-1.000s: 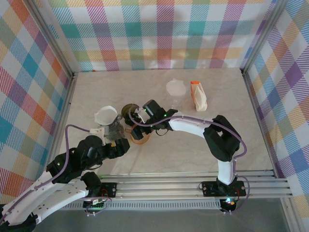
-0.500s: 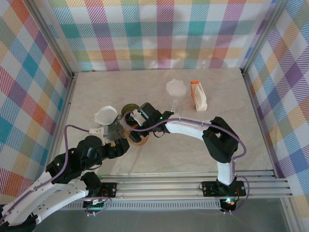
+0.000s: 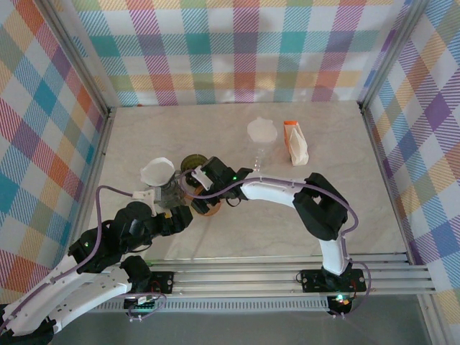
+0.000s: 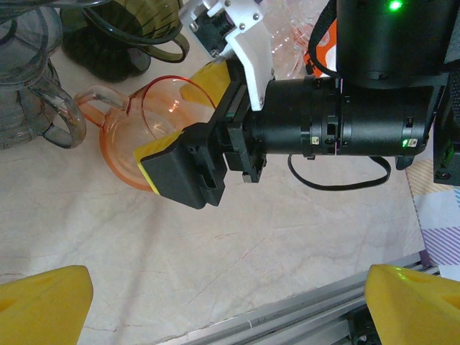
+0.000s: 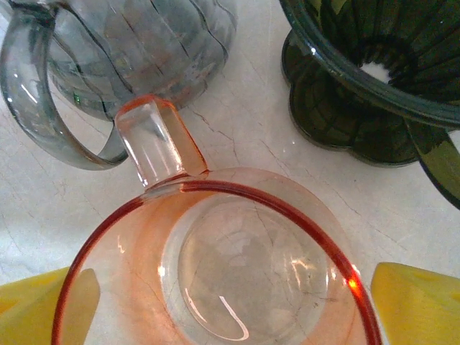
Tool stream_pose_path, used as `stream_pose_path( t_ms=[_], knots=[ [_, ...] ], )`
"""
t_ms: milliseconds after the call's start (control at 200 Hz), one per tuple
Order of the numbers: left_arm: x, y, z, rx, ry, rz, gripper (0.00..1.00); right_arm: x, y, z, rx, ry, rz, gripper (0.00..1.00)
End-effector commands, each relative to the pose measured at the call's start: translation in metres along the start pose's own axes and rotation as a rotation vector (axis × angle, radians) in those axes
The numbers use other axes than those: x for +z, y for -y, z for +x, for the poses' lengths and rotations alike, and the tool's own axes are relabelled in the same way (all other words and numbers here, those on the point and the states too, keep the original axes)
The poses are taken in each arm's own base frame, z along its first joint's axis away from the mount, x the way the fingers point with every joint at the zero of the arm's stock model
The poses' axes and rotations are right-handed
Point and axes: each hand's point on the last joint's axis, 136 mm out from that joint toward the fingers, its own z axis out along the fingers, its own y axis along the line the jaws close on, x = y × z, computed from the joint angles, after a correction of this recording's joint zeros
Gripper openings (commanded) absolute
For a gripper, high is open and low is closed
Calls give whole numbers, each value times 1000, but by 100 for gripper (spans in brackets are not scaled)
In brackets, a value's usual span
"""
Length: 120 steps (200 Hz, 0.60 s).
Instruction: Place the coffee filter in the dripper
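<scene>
Two tools wide, empty: right tool [image 5: 230,302] astride orange cup [image 5: 215,266], left tool [image 4: 230,309] above counter [image 3: 287,215] near front edge; filter [image 3: 157,171] by grey dripper [image 5: 144,43].

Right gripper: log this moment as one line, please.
right gripper open, jaws either side of orange cup | left gripper open, empty | coffee filter untouched, left of green dripper

Walls [image 3: 244,50] multicolour plaid, table [image 3: 338,187] beige marbled w/ veins, filter [image 3: 157,171] white, carton [image 3: 295,142] orange/white, jug [image 5: 136,43] smoky grey, plus see-thru orange cup [image 5: 215,273] & dk-green dripper [image 5: 359,86].
</scene>
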Motion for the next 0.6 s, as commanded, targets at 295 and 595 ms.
stream_pose_path(
  t_ms=[295,595],
  knots=[
    [-4,-1,-3,7,11,-7,97,-3,-2,-5,-9,33,25,80],
    [-5,1,-4,8,12,-1,97,-34,0,9,41,63,49,79]
  ],
)
